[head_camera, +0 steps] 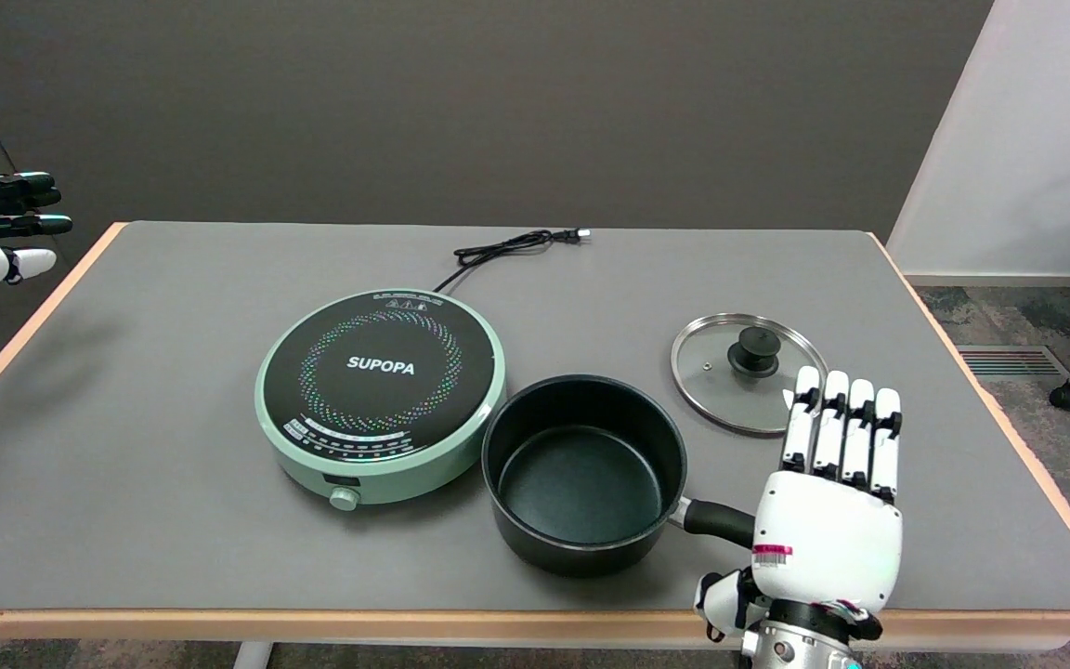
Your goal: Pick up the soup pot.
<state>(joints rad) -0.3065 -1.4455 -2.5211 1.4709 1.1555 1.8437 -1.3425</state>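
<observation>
- The right hand (828,530) hovers palm down over the outer end of the soup pot's handle (716,520), hiding that end; whether palm touches handle cannot be told.
- Its fingers (841,427) lie straight, side by side, clamped on nothing; the thumb sits low beside the wrist, wholly in view just above the picture's bottom edge.
- The soup pot (583,472) stands upright and empty just left of the hand, near the table's (126,557) front edge.
- The glass lid (747,372) lies flat beyond the fingertips, which overlap its near rim.
- The green induction cooker (380,395) sits left of the pot, their rims nearly touching.
- Bare tabletop lies right of the hand.
</observation>
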